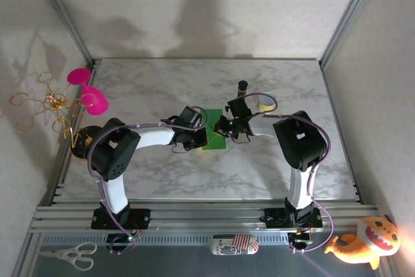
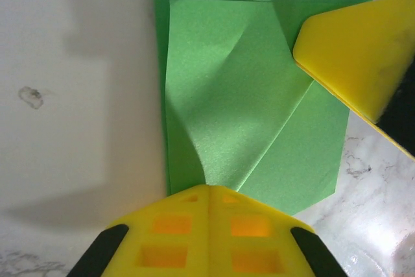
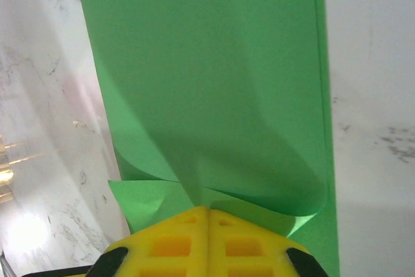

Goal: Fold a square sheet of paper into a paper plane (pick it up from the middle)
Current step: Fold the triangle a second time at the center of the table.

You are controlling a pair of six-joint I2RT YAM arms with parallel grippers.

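In the top view the sheet of paper (image 1: 215, 139) is being found, partly folded, near the centre of the marble table (image 1: 162, 180), and it is being met from both sides by the left gripper (image 1: 200, 135) and the right gripper (image 1: 227, 129). In the left wrist view the left gripper (image 2: 209, 189) is being shown fully closed at the bottom centre of the frame. A raised flap of the paper is being drawn into its tips, so a layer appears to be pinched there. A yellow finger (image 2: 356, 56) of the other gripper is being pressed on the same sheet at the upper right. In the right wrist view the right gripper (image 3: 207, 211) is likewise being shown closed at the bottom centre, and a curled flap is seemingly being gripped at its tips. The fold is being judged as not yet flattened, since both flaps are bulging. Several risks are being seen. The thin paper could be torn if it is pulled in opposite directions. The crease could be set crooked if a flap is slipping from the tips. The lower layer could be dragged over the smooth table. The closely placed fingers could be knocked together.
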